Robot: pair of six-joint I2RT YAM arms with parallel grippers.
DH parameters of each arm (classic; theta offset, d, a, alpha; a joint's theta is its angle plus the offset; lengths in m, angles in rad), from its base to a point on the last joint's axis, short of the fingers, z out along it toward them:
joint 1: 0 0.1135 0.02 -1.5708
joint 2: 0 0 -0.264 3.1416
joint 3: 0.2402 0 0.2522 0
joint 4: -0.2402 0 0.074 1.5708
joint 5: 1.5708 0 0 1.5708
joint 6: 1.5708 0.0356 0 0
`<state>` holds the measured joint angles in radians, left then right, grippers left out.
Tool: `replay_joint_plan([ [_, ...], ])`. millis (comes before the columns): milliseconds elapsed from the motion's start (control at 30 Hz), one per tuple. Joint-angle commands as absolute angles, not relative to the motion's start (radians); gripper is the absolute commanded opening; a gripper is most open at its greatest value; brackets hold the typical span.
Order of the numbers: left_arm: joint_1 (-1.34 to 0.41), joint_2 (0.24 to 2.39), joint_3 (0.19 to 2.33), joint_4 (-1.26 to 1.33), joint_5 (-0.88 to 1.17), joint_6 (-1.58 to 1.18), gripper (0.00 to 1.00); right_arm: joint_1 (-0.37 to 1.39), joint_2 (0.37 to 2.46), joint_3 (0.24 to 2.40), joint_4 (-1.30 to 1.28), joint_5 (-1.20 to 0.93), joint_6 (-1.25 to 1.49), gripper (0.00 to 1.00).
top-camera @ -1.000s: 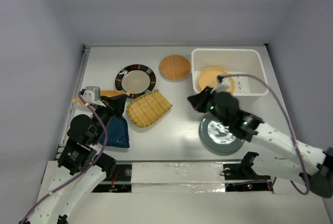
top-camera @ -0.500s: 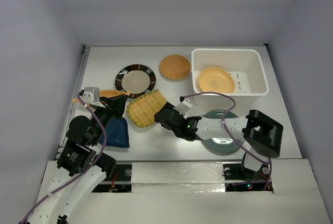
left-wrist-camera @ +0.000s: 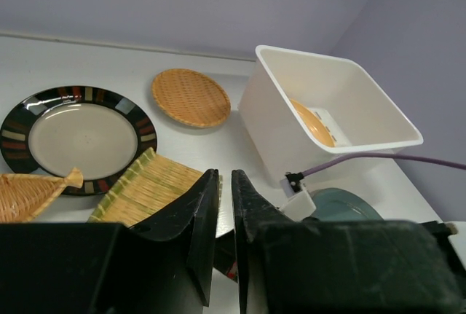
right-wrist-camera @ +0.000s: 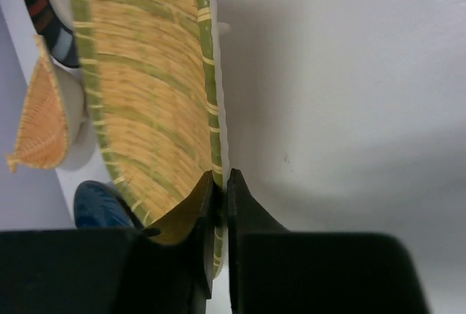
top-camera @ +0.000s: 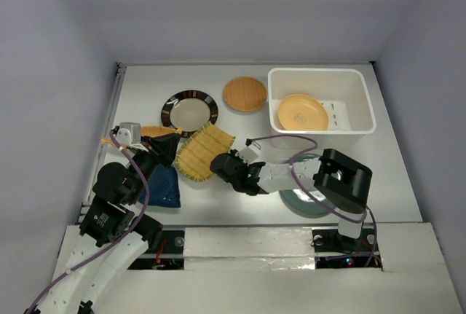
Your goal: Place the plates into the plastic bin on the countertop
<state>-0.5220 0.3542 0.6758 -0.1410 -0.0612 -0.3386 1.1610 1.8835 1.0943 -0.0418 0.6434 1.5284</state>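
My right gripper (top-camera: 218,162) is shut on the right rim of the square yellow-green slatted plate (top-camera: 198,152); the wrist view shows the green edge (right-wrist-camera: 216,146) pinched between the jaws. The plate is tilted. My left gripper (top-camera: 164,151) is slightly open and empty just left of it. The white bin (top-camera: 320,73) at the back right holds the orange-yellow plate (top-camera: 301,112). The teal plate (top-camera: 312,199) lies in front of the bin, partly under my right arm. The black-rimmed plate (top-camera: 189,113) and the woven tan plate (top-camera: 245,94) lie on the white countertop (top-camera: 145,84).
The blue leaf dish (top-camera: 164,187) and the orange leaf dish (top-camera: 154,131) lie by my left arm at the table's left side. My right arm's purple cable (top-camera: 287,143) loops in front of the bin. Pale walls close in the table.
My right arm swung left from the bin, past the teal plate, and closed on the slatted plate's right rim; the plate now tilts up. The left arm has not moved.
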Motion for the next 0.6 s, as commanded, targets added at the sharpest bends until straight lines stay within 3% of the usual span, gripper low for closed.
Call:
replay_joint_plan([
  [0, -0.528, 0.357, 0.715, -0.110, -0.058, -0.331, 0.11, 1.161, 1.795, 1.013, -0.164, 0.736, 1.604, 0.02],
  [167, -0.528, 0.359, 0.715, -0.109, -0.061, -0.331, 0.11, 1.222, 1.544, 0.917, -0.259, 0.772, 1.553, 0.00],
  [367, -0.528, 0.367, 0.716, -0.107, -0.067, -0.330, 0.11, 1.252, 1.234, 1.028, -0.514, 0.983, 1.381, 0.00],
  [433, -0.528, 0.368, 0.715, -0.106, -0.066, -0.330, 0.11, 1.201, 1.082, 1.032, -0.509, 1.037, 1.213, 0.00],
  [533, -0.528, 0.374, 0.715, -0.103, -0.058, -0.330, 0.12, 0.967, 0.925, 1.006, -0.373, 0.914, 0.917, 0.00],
  [567, -0.528, 0.374, 0.713, -0.101, -0.057, -0.328, 0.12, 0.815, 0.899, 0.999, -0.303, 0.861, 0.855, 0.00],
])
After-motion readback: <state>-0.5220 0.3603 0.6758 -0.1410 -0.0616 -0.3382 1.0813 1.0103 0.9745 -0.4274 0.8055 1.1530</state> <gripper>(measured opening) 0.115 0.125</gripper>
